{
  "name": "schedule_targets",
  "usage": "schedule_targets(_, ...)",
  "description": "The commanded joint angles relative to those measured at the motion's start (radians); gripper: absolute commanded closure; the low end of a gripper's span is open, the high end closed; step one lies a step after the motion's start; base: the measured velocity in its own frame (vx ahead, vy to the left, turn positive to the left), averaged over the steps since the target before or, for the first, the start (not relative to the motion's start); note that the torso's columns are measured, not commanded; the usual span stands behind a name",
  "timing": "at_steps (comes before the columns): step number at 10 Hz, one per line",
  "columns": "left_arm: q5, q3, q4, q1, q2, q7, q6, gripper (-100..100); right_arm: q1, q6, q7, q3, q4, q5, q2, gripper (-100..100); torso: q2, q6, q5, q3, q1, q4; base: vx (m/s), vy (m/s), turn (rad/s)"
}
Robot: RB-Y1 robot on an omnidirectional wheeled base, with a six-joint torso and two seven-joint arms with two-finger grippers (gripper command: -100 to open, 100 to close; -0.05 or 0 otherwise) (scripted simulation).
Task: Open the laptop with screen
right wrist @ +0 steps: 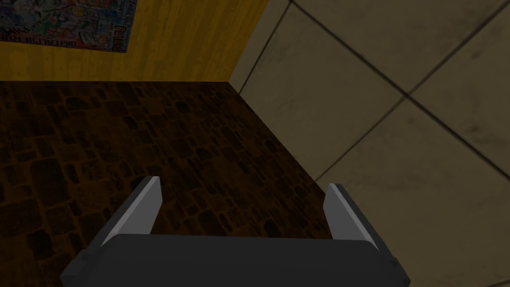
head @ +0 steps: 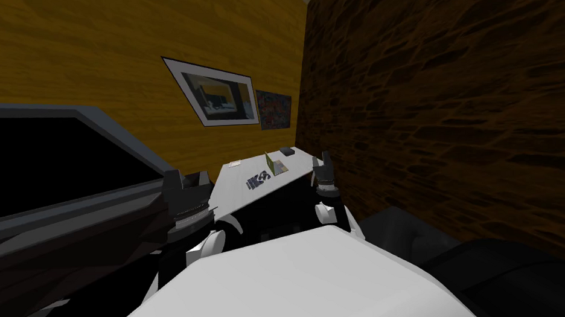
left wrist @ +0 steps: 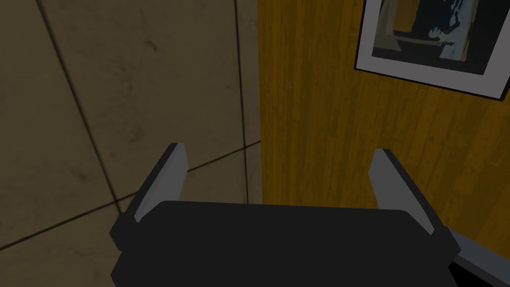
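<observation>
Yellow wood-grain wall (head: 88, 55), dark brown cobbled wall (head: 453, 96), white desk (head: 234, 183) (laptop (head: 274, 164) lid greenish).

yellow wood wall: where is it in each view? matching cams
Head view: yellow wood wall fills the upper left, behind the desk and laptop.
Left wrist view: beyond the open left gripper, carrying the framed picture.
Right wrist view: beyond the open right gripper, adjoining the brick wall, carrying the poster.
Shared landmark: picture and poster, neighbours in the head view.
</observation>
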Motion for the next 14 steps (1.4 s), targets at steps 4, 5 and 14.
schedule_targets(4, 0.0, 0.0, 0.0, 0.0, 0.0, 0.0, 0.0, 0, 0.0, 0.0, 0.0, 0.0, 0.0, 0.0, 0.0, 0, 0.248, 0.0, 0.0, -0.497, 0.0, 0.248, 0.0, 0.0, 0.0)
schedule_targets(5, 0.0, 0.0, 0.0, 0.0, 0.0, 0.0, 0.0, 0, 0.0, 0.0, 0.0, 0.0, 0.0, 0.0, 0.0, 0, 0.322, 0.0, 0.0, -0.644, 0.0, 0.322, 0.0, 0.0, 0.0)
schedule_targets(14, 0.0, 0.0, 0.0, 0.0, 0.0, 0.0, 0.0, 0, -0.017, 0.054, 0.053, -0.016, 0.043, 0.07, -0.107, -100, 0.737, 0.0, 0.0, -1.476, 0.001, 0.738, 0.004, 0.015, 0.047)
